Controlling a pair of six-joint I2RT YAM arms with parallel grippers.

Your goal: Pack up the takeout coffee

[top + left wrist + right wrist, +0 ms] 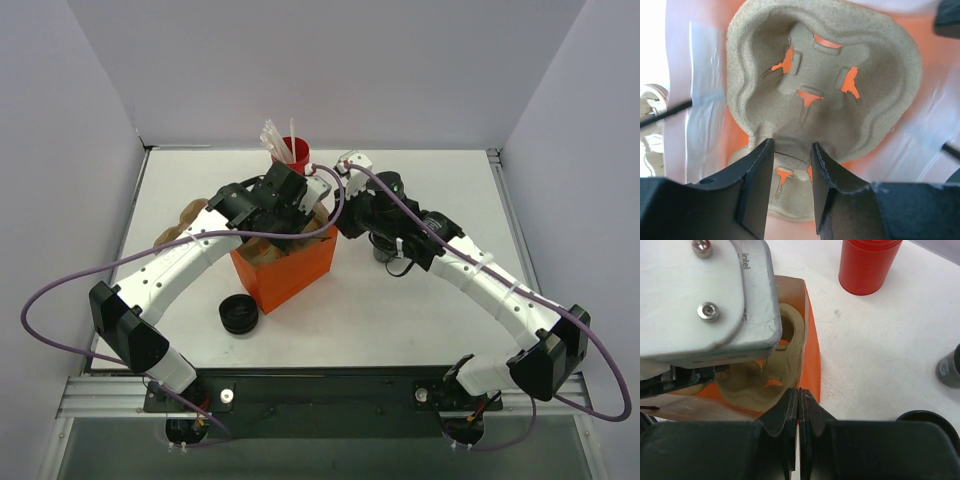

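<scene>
While the left gripper [791, 145] is reaching down into the orange bag [290, 272], its jaws are standing partly apart and are grasping a narrow ridge of the pulp carrier [840, 125] between them. The carrier is lying inside the bag, and the orange of the bag is showing through the slits in its wells.

The right gripper [799, 392] is hanging at the right side of the bag. Its jaws are clenched together on the top edge of the bag's right wall.

Both coffees are standing on the table [420, 320], outside the bag and to its right. The far cup [951, 371] is showing its dark side at the right edge of the right wrist view. The near cup [930, 416] is sitting just beside the right gripper, and only its round black lid is showing.

A red cup [867, 265] holding white straws [278, 135] is standing beyond the bag. A low stack of lids [240, 315] is lying near the bag's near left corner. More pulp trays [185, 220] are lying to the left of the bag, partly under the left arm.
</scene>
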